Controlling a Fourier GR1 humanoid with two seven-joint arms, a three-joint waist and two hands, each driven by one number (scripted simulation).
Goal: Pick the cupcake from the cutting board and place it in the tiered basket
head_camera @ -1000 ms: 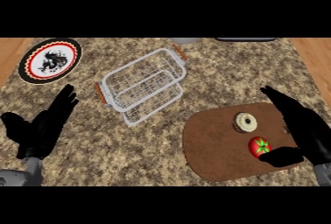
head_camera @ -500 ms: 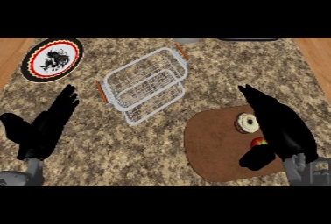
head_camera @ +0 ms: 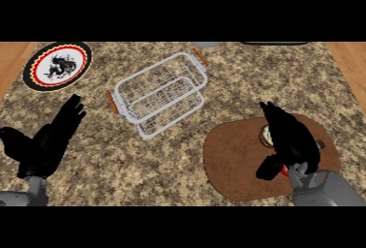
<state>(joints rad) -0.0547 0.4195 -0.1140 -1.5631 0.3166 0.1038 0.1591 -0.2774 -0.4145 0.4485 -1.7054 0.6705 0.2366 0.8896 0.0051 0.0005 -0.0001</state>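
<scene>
Hovering over the cutting board (head_camera: 236, 164), the right hand (head_camera: 289, 140) hides the cupcake (head_camera: 266, 137), fingers straight and open.

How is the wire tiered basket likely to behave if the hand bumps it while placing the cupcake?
The tiered basket is open wire, so probably light for its size and apt to slide on the counter. It looks rigid, unlikely to flex. The right hand is over the cutting board, apart from it.

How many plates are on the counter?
1: a round plate with a black rim and red ring, at the counter's far left corner, beyond the left hand. Nothing suggests another, though the picture's top edge cuts off two items.
</scene>
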